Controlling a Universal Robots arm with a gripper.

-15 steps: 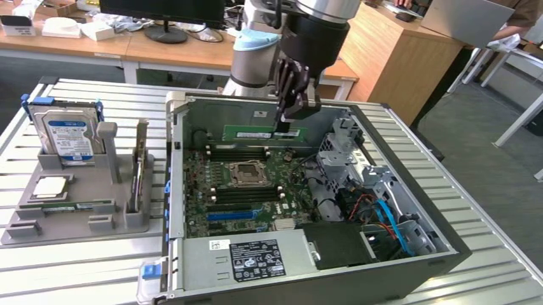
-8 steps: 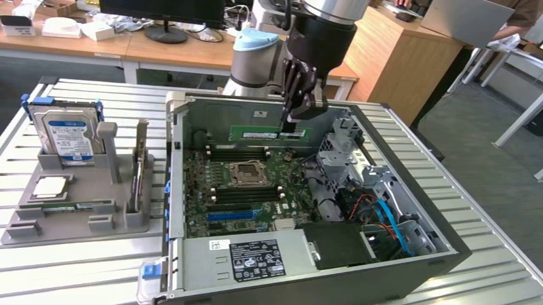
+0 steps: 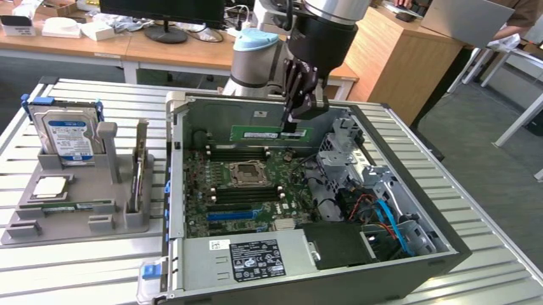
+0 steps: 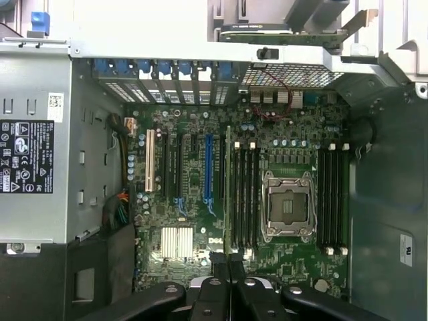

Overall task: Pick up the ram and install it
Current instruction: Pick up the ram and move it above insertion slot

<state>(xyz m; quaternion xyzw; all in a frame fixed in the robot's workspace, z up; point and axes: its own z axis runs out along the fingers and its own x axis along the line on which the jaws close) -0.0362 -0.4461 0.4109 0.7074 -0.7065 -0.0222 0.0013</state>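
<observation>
Slatted surface carries the open computer case, motherboard exposed. Fingers are pinched narrow on the ram, which is held level above the board. In the exterior view it sits at 12 o'clock from the processor socket.

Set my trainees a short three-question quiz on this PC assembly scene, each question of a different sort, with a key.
1. True or false: the gripper holds the ram over the open computer case.
2. Where does the hard drive stand? A) in the grey holder, at the exterior view's left of the case; B) inside the case; C) in the gripper.
3. Fill in: the held ram's board is ___ in colour.
Key: 1 true; 2 A; 3 green.
</observation>
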